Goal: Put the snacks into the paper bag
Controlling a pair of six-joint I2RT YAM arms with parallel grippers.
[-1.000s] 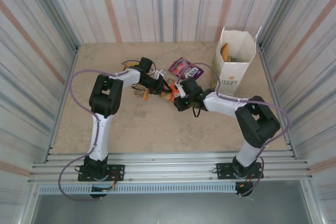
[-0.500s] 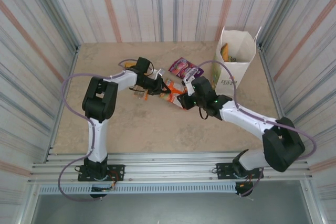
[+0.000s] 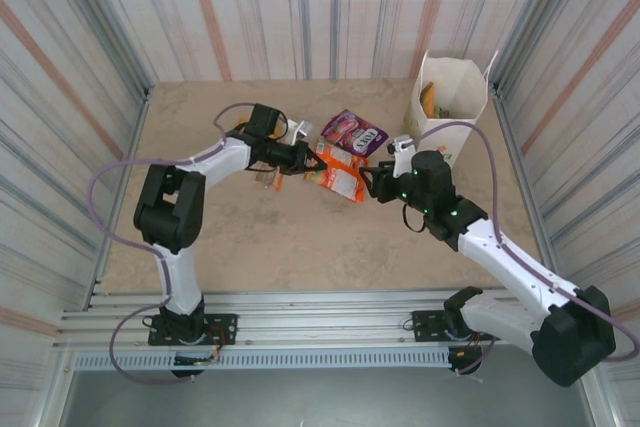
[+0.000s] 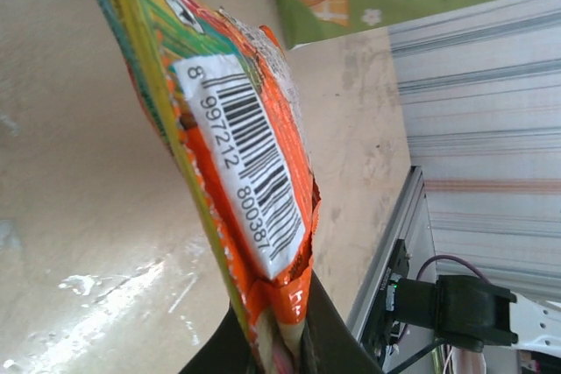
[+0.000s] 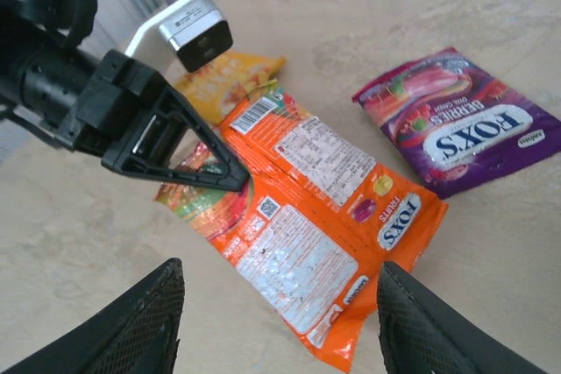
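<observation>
Pinching edge of orange snack packet (image 4: pixel 254 181), left pincer (image 4: pixel 276 348), right pincer (image 5: pixel 279 267) spread, near it.

Paper bag (image 3: pixel 462 107): one, at the far right corner of the table (image 3: pixel 230 247), containing one yellow packet (image 3: pixel 428 99).

Loose items near table centre:
- one purple packet (image 5: pixel 456 120)
- one orange packet (image 5: pixel 324 243)
- one yellow-orange packet (image 5: pixel 223 72)
- one small bar (image 3: pixel 265 180)

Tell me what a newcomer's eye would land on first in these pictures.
First, the bright orange packet in the middle of the table, one edge pinched in the left tool, while the right tool hovers open facing it. Next, the purple packet lying flat just beyond, and the white paper bag standing upright at the far right corner with a yellow packet inside.
</observation>
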